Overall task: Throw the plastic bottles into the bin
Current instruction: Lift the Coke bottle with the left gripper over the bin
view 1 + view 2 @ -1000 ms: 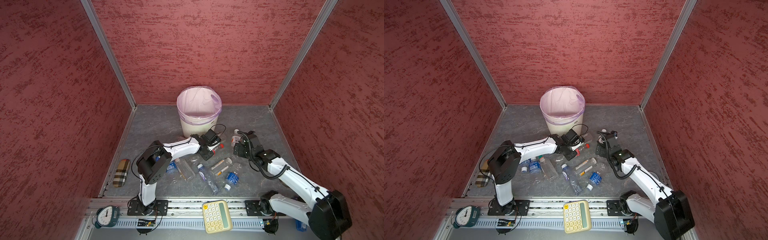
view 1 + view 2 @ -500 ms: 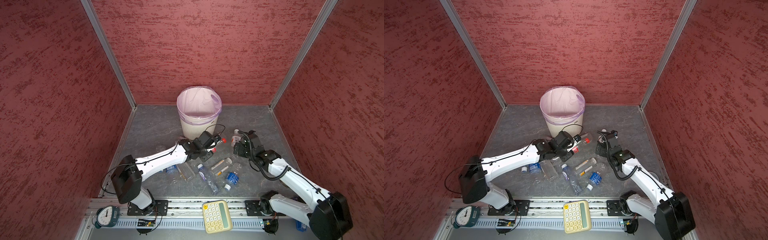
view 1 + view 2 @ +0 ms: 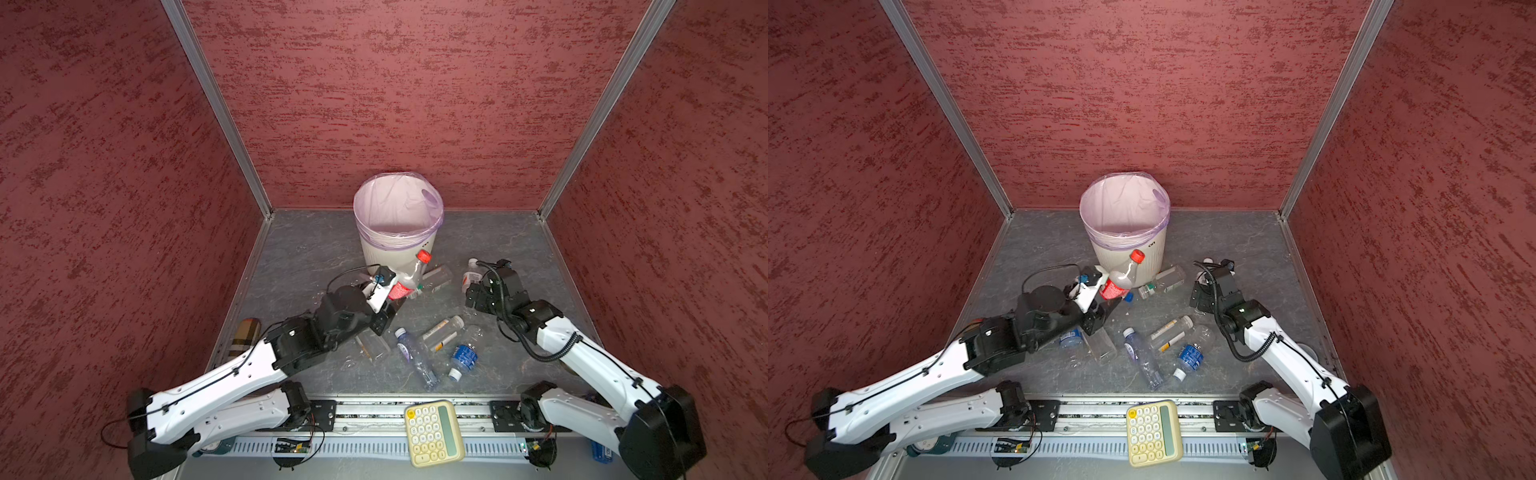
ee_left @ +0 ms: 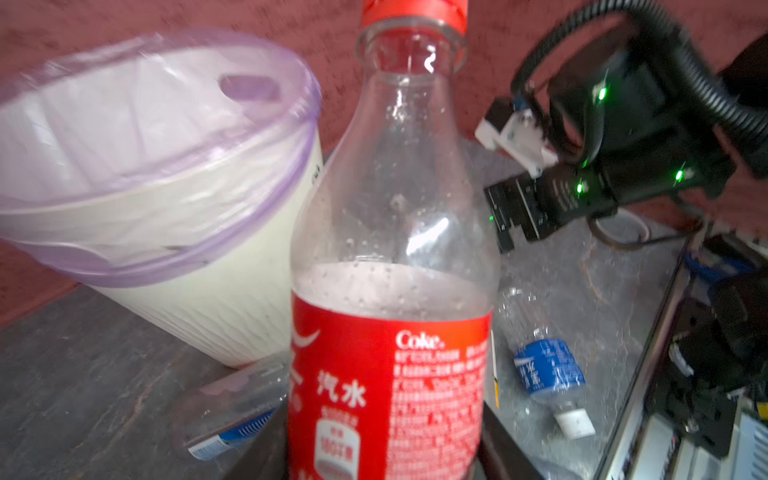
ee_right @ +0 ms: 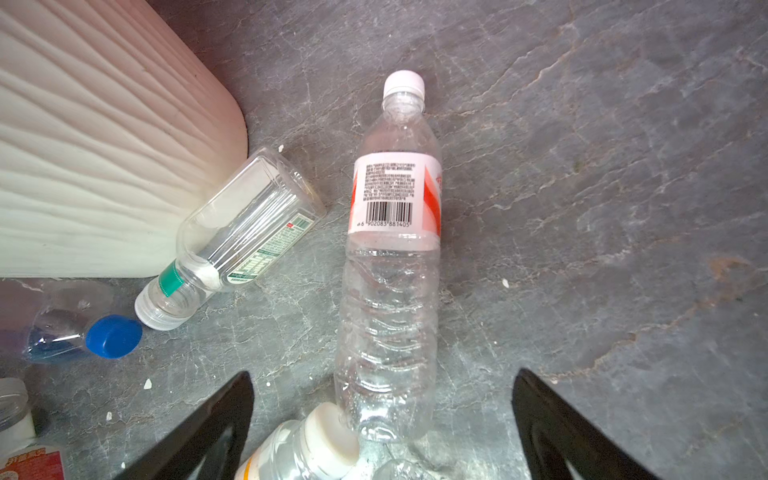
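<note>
While the left gripper [image 3: 1104, 307] is closed around the lower part of a Coke bottle [image 3: 409, 276], this bottle is lifted and tilted, its red cap pointing up toward the bin [image 3: 376, 259]. In both top views the bottle is seen in front of the bin's ribbed wall, with the cap below the rim; whether it touches the wall I cannot tell. The bin stands in the upper middle of the floor, and inside it only the pale lilac liner shows.

At the foot of the bin, to the right, a square clear bottle [image 5: 245, 232] with a green band lies on its side, and a blue-capped bottle [image 5: 112, 336] lies just beside its neck. Further right lies a white-capped bottle [image 5: 395, 249] with a red and white label. The right gripper [image 5: 382, 378] hangs over its bottom end, jaws wide apart and holding nothing.

In the lower middle of the floor lie more bottles: a blue-labelled bottle [image 3: 463, 357], a long clear bottle [image 3: 415, 357] and a yellow-labelled bottle [image 3: 440, 330], close together.

A yellow calculator [image 3: 432, 432] rests on the rail at the bottom edge, and a plaid case [image 3: 245, 338] lies at the left edge of the floor.
</note>
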